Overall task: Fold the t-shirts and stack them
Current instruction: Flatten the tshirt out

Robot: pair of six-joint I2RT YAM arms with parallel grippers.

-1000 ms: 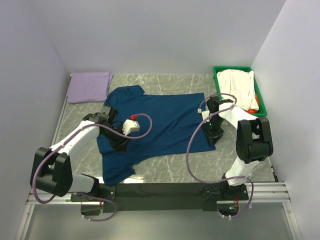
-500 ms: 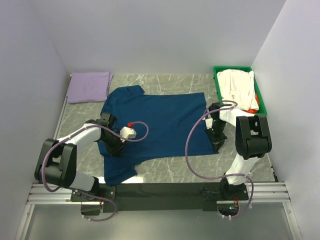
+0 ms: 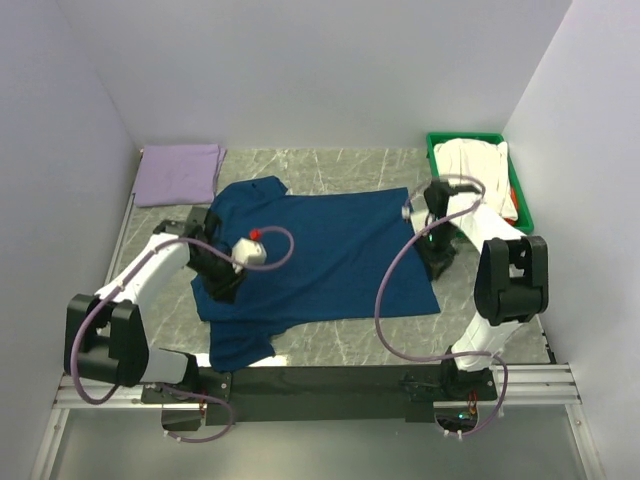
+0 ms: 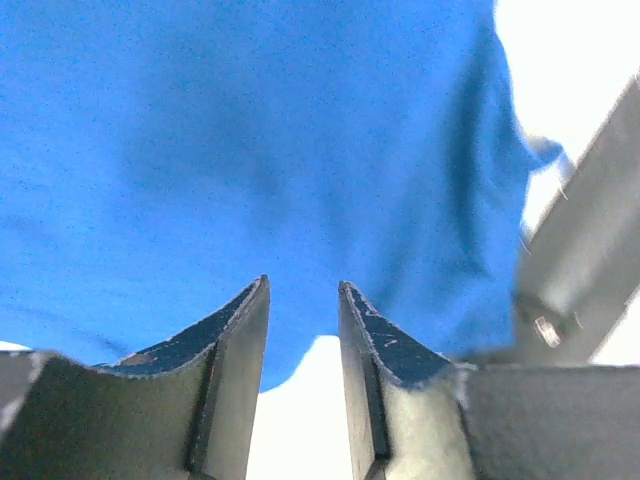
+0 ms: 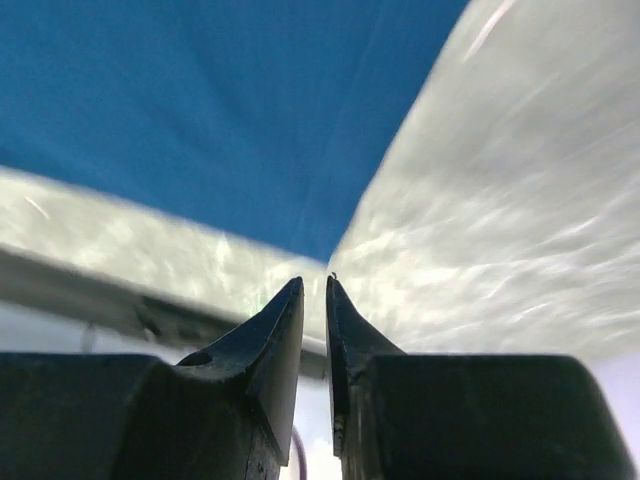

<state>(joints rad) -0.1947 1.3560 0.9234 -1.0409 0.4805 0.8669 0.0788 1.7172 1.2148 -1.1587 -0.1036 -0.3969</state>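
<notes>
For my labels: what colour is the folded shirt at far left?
The shirt is pale lavender; top external view.

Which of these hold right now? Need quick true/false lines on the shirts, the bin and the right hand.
1. The navy t-shirt lies spread open on the table. True.
2. The lavender t-shirt is in the green bin. False: it lies folded at the table's far left corner.
3. A white t-shirt sits in the green bin. True.
4. The navy t-shirt is folded and stacked on the lavender one. False: it is unfolded and not on it.
5. The right hand hangs over the green bin. False: it is low at the navy t-shirt's right edge, by a corner.
</notes>
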